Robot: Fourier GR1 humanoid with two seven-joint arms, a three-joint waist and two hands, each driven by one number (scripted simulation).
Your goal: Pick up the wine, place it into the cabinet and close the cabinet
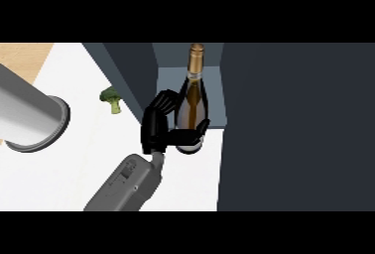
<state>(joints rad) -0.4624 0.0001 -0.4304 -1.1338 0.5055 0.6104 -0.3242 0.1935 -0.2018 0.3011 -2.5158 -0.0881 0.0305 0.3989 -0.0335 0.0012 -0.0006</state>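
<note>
Wine (pixel 193 94) bottle's upright, gold-foil neck pointing away into the cabinet (pixel 293 124); left hand (pixel 164 126) fingers wrapped around its glossy glass base.

The white tabletop (pixel 66 173) fills the lower left of the head view, with a strip of light wood showing beyond it at the upper left corner. A large grey cylinder (pixel 29 119) with a flared rim stands on it at the left edge. A small green broccoli floret (pixel 111 98) lies on the tabletop, just beside the dark grey cabinet wall (pixel 128 84) that borders the tabletop's right side.
</note>
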